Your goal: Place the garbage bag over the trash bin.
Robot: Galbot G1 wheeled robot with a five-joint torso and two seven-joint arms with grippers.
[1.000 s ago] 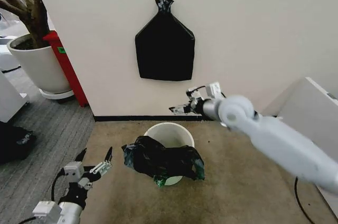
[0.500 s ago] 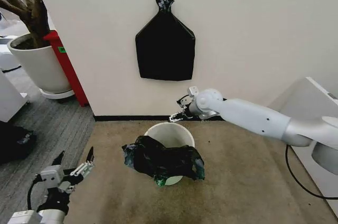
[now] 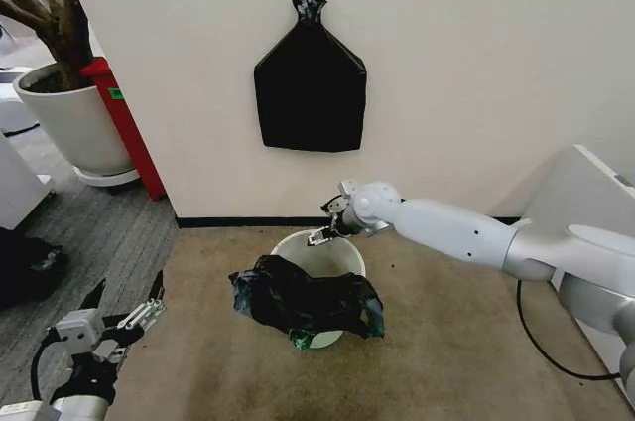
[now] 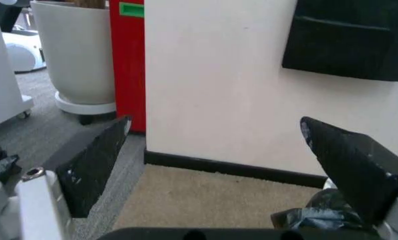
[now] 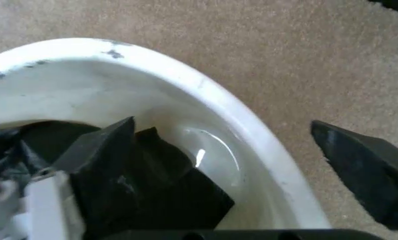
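One trash bin (image 3: 319, 247) stands on the carpet below the wall, with the garbage bag (image 3: 306, 300) crumpled over its near rim and partly inside. The right gripper (image 3: 322, 233), fingers spread, hovers over the bin's far rim. The left gripper (image 3: 126, 301), also spread, hangs well left of the bin.

Glossy black garbage bag (image 3: 306, 300) with a fleck of green at its lower fold — draped on a cream-white trash bin (image 3: 332, 248). Beige carpet (image 3: 446, 342), off-white wall (image 3: 476, 64), matte black bundle (image 3: 310, 83) — red panel (image 3: 124, 123), white plant pot (image 3: 69, 128).
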